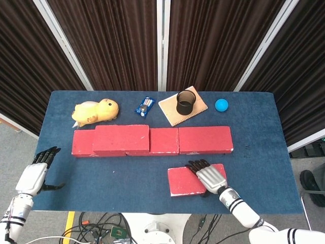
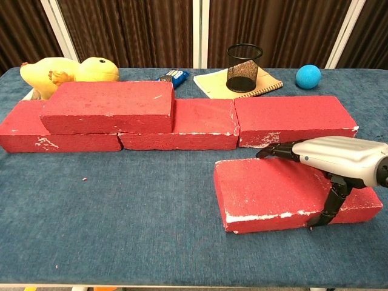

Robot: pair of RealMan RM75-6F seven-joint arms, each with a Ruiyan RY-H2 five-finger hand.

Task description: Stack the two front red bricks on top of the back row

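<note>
Right hand (image 2: 330,159) covers part of the front brick (image 2: 267,194); we can't see the top face beneath it. Left hand (image 1: 34,173) sits outside the chest view. Small blue packet (image 1: 145,106): label too small to read.
</note>
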